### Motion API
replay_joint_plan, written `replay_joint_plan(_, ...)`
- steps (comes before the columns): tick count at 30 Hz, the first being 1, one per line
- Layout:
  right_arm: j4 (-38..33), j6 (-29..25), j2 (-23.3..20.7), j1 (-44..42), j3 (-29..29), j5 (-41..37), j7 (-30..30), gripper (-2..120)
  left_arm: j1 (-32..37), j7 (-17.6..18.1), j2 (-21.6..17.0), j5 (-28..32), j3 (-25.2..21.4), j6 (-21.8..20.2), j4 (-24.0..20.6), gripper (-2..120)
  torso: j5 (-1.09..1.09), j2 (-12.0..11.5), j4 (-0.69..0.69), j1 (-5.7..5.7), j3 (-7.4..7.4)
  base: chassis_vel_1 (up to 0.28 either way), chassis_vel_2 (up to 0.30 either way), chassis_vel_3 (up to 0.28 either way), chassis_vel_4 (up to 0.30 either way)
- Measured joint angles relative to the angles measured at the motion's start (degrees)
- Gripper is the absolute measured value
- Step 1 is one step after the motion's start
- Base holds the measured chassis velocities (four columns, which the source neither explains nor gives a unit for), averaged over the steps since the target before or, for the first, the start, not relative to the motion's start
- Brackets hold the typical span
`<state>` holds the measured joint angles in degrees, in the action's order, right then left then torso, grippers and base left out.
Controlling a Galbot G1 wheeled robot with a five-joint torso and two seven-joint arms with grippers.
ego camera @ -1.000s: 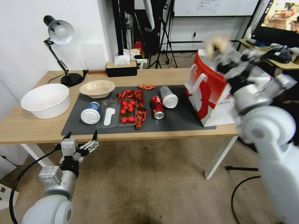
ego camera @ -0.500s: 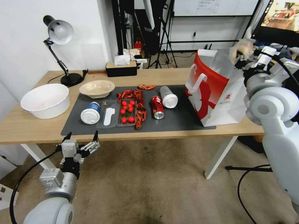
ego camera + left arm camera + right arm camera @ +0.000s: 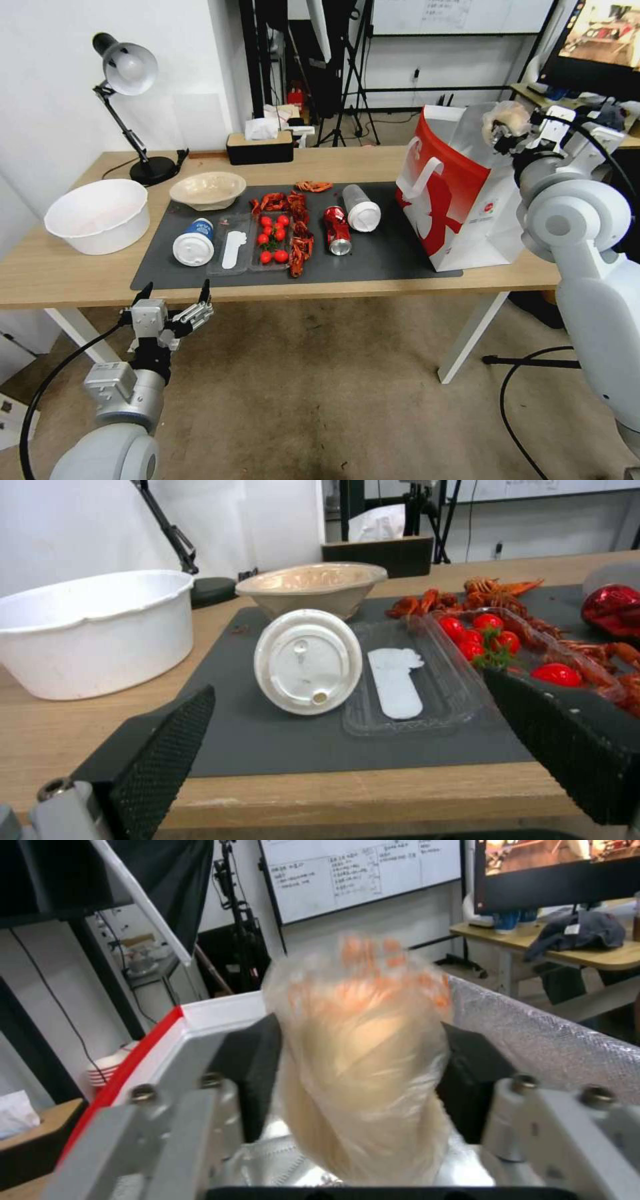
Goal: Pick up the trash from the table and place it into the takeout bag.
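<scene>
My right gripper (image 3: pixel 501 127) is opening around the beige ball in clear plastic wrap (image 3: pixel 363 1050), just above the open top of the red-and-white takeout bag (image 3: pixel 453 193) at the table's right end. On the dark mat (image 3: pixel 387 257) lie the crushed red can (image 3: pixel 337 230), the translucent white-lidded cup (image 3: pixel 361 207), the white-lidded blue tub (image 3: pixel 194 243) on its side and the beige paper bowl (image 3: pixel 207 189). My left gripper (image 3: pixel 173 293) hangs open in front of the table's front edge (image 3: pixel 67 287), facing the tub's lid (image 3: pixel 308 661).
A clear tray of cherry tomatoes (image 3: pixel 272 239) and red crayfish shells (image 3: pixel 300 247) sit mid-mat beside a clear lid (image 3: pixel 232 250). A white basin (image 3: pixel 98 215), a desk lamp (image 3: pixel 130 73) and a tissue box (image 3: pixel 260 147) stand at the left and back.
The right arm swung rightward with the wrapped ball, then settled a little lower and leftward over the bag's mouth. The left arm stayed still.
</scene>
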<state>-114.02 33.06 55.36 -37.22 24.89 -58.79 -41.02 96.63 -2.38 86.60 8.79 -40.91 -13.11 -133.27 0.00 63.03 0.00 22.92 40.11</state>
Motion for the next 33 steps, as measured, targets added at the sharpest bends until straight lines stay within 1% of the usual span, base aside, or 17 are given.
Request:
replay_joint_plan(2,-0.1,0.2,-0.2,-0.1,0.1,-0.1,-0.1,64,0.0,0.0,0.0,0.0,0.0,0.1,0.1,100,0.0,0.0,0.0,0.0,0.0,0.0,0.0,0.0,0.0)
replay_joint_plan(3,-0.1,0.2,-0.2,-0.1,0.1,-0.1,-0.1,64,0.0,0.0,0.0,0.0,0.0,0.1,0.1,100,0.0,0.0,0.0,0.0,0.0,0.0,0.0,0.0,0.0)
replay_joint_plan(6,-0.1,0.4,-0.2,0.1,0.1,-0.2,-0.1,79,0.0,-0.1,0.0,0.0,0.0,0.3,0.2,100,0.0,0.0,0.0,0.0,-0.01,0.0,0.0,0.0,0.0)
replay_joint_plan(9,0.0,0.1,-0.2,0.5,0.1,-0.4,0.0,85,0.0,-0.1,0.0,0.0,0.0,0.3,0.2,100,0.0,0.0,0.0,0.0,0.0,0.0,0.0,0.0,0.0)
replay_joint_plan(11,-0.1,-3.7,-0.3,1.0,0.1,-2.3,2.0,94,0.0,-0.1,0.0,0.0,0.0,0.3,0.2,100,0.0,0.0,0.0,0.0,0.0,0.0,0.0,0.0,0.0)
replay_joint_plan(12,-0.1,-3.7,-0.3,1.0,0.1,-2.3,2.0,94,0.0,-0.1,0.0,0.0,0.0,0.3,0.2,100,0.0,0.0,0.0,0.0,0.0,0.0,0.0,0.0,0.0)
replay_joint_plan(14,-1.6,-8.9,-0.4,0.9,0.3,-4.4,6.4,100,0.0,-0.1,0.0,0.0,0.0,0.4,0.2,100,0.0,0.0,0.02,0.0,0.0,0.0,0.0,0.0,0.0)
replay_joint_plan(15,-1.6,-8.9,-0.4,0.9,0.3,-4.4,6.4,100,0.0,-0.1,0.0,0.0,0.0,0.4,0.2,100,0.0,0.0,0.02,0.0,0.0,0.0,0.0,0.0,0.0)
replay_joint_plan(16,-3.2,-11.7,-0.8,0.1,0.6,-4.9,9.6,100,0.0,-0.1,0.0,0.0,-0.1,0.4,0.2,100,-0.01,0.0,0.01,0.0,-0.01,0.0,0.0,0.0,0.0)
replay_joint_plan(19,-5.2,-13.9,-1.7,-1.5,0.9,-5.2,12.9,100,0.1,-0.1,0.0,0.0,-0.1,0.5,0.2,100,0.0,0.0,0.0,0.0,-0.01,0.0,0.0,0.0,0.0)
replay_joint_plan(21,-8.6,-16.5,-3.3,-5.5,1.5,-5.1,18.5,100,0.2,-0.1,-0.1,0.0,-0.2,0.6,0.2,100,0.0,0.0,0.01,0.0,-0.01,0.0,0.0,0.0,0.0)
replay_joint_plan(24,-11.4,-17.8,-4.4,-9.1,1.9,-4.4,22.1,100,0.3,-0.1,-0.2,0.1,-0.3,0.8,0.2,100,0.0,0.0,-0.01,0.0,-0.01,0.0,0.0,0.0,0.0)
replay_joint_plan(25,-13.3,-18.8,-4.9,-12.2,2.2,-2.4,24.7,100,0.3,-0.1,-0.2,0.1,-0.3,0.9,0.2,100,0.0,0.0,-0.01,-0.01,-0.01,0.0,0.0,0.0,0.0)
replay_joint_plan(27,-13.6,-19.0,-5.0,-12.7,2.2,-2.1,25.1,100,0.3,-0.1,-0.2,0.1,-0.3,0.9,0.2,100,0.01,0.0,-0.01,-0.01,-0.01,0.0,0.0,0.0,0.0)
replay_joint_plan(29,-16.5,-21.1,-5.2,-18.7,2.1,2.9,29.8,100,0.3,-0.1,-0.3,0.2,-0.2,0.9,0.1,100,-0.01,0.0,0.0,-0.01,-0.01,0.0,0.0,0.0,0.0)
replay_joint_plan(31,-17.0,-21.5,-5.2,-20.3,1.9,4.4,30.8,100,0.3,-0.1,-0.3,0.2,-0.2,0.9,0.1,100,0.0,0.0,0.0,-0.01,-0.01,0.0,0.0,0.0,0.0)
replay_joint_plan(33,-18.2,-23.2,-4.7,-25.2,1.3,9.5,34.0,100,0.2,-0.1,-0.4,0.2,-0.1,0.9,0.1,100,0.0,0.0,0.0,-0.02,-0.01,0.0,0.0,0.0,0.0)
